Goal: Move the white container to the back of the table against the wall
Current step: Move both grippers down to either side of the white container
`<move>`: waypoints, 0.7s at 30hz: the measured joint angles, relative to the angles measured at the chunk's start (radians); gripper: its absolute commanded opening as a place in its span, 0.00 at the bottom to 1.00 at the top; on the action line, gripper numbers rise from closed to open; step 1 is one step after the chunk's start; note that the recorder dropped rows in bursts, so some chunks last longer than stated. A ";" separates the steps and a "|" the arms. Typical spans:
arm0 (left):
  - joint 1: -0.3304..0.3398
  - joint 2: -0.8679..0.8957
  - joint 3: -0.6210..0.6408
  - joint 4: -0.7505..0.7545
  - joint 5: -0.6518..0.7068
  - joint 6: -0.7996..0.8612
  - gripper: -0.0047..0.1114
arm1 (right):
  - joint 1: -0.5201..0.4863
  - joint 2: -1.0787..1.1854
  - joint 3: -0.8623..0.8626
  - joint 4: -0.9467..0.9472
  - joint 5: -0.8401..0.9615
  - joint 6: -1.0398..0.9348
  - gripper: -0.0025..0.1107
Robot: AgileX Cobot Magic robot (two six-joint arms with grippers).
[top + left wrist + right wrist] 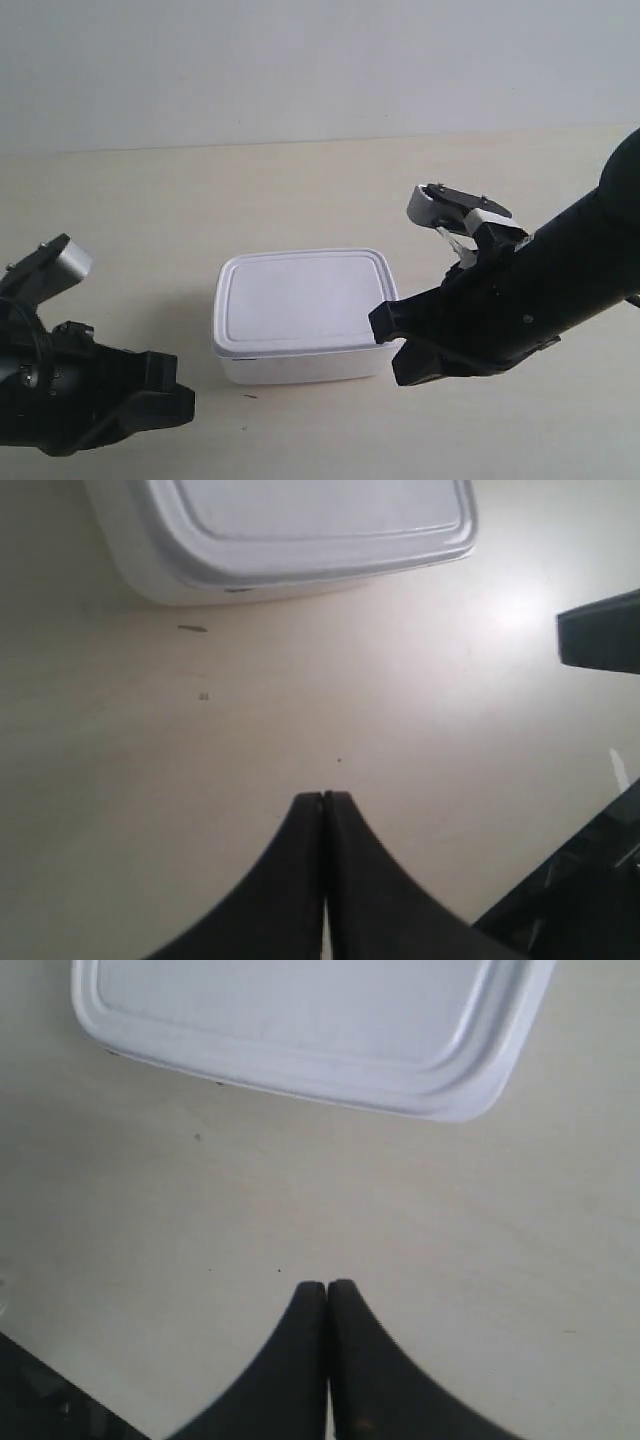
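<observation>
The white container (300, 300) with its rimmed lid sits on the beige table (300, 190), well in front of the pale wall (300, 60). The arm at the exterior view's left ends in a gripper (178, 390) low at the front, left of the box. In the left wrist view this gripper (324, 798) is shut and empty, and the container (300, 530) lies beyond it across bare table. The other gripper (395, 345) hovers by the box's front right corner. The right wrist view shows it (327, 1286) shut on nothing, a short gap from the container (300, 1020).
A dark part of the other arm (600, 630) shows at the edge of the left wrist view. Tiny dark specks (192, 629) dot the table near the box. Bare tabletop stretches from behind the container to the wall.
</observation>
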 measured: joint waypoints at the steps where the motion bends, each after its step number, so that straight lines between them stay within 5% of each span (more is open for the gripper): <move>1: 0.000 0.031 0.000 -0.032 -0.006 0.032 0.04 | 0.000 0.000 0.012 0.011 -0.013 -0.006 0.02; 8: 0.000 0.217 -0.022 -0.459 0.036 0.439 0.04 | 0.000 0.099 0.020 0.117 -0.106 -0.073 0.02; 21: 0.000 0.413 -0.153 -0.486 0.043 0.489 0.04 | 0.000 0.233 0.020 0.281 -0.120 -0.231 0.02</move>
